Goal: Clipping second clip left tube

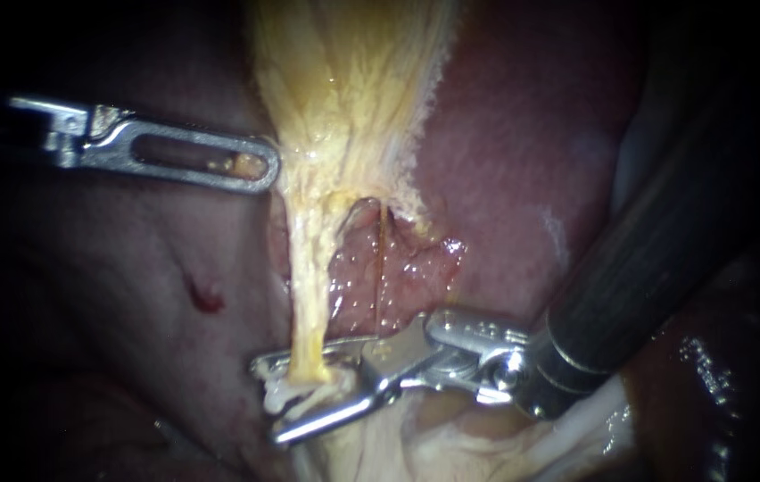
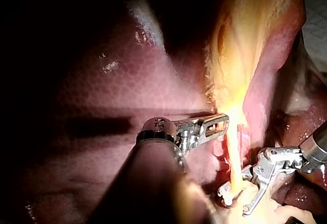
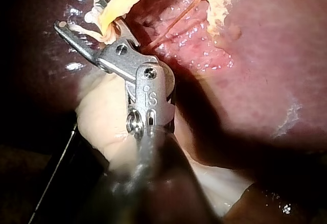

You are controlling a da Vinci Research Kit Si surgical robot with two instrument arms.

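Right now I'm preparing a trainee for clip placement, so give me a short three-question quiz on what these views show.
1. True or false: the right instrument has its jaws shut, clear of any tube.
2. What runs between its jaws? A the left tube; B a gauze swab; C a suture thread.
3. Fill in: the tip of the left instrument sits at the edge of the yellow ____.

Key: 1 false, the jaws are open with a gap between them; 2 A; 3 gallbladder.
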